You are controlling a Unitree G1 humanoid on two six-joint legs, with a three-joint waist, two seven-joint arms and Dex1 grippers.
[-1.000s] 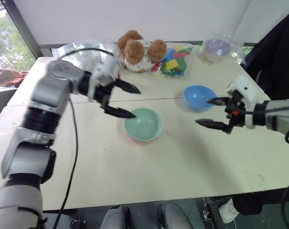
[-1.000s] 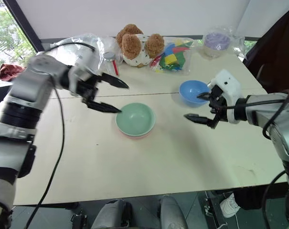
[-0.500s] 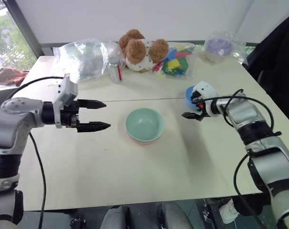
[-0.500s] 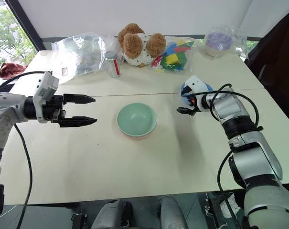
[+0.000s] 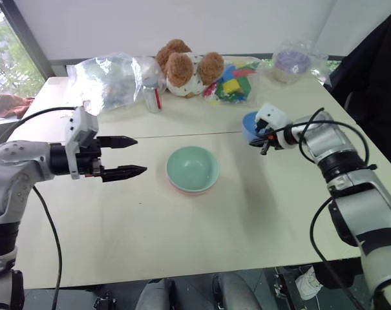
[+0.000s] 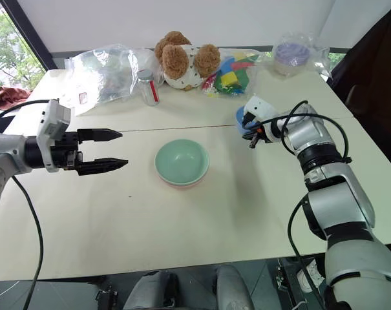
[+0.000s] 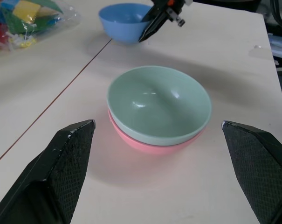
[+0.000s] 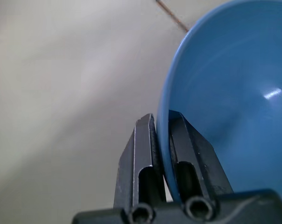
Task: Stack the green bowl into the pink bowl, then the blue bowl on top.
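Right wrist view is showing the right gripper (image 8: 161,140) pinching the blue bowl (image 8: 234,98) by its rim, so it is needing a level lift before moving over the green bowl (image 5: 192,168) nested in the pink bowl (image 5: 182,189), while the left gripper (image 5: 134,155) is hanging wide open and empty.

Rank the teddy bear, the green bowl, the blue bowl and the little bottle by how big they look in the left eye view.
1. Teddy bear
2. Green bowl
3. Blue bowl, half hidden by the right end effector; probably matches the green one
4. Bottle
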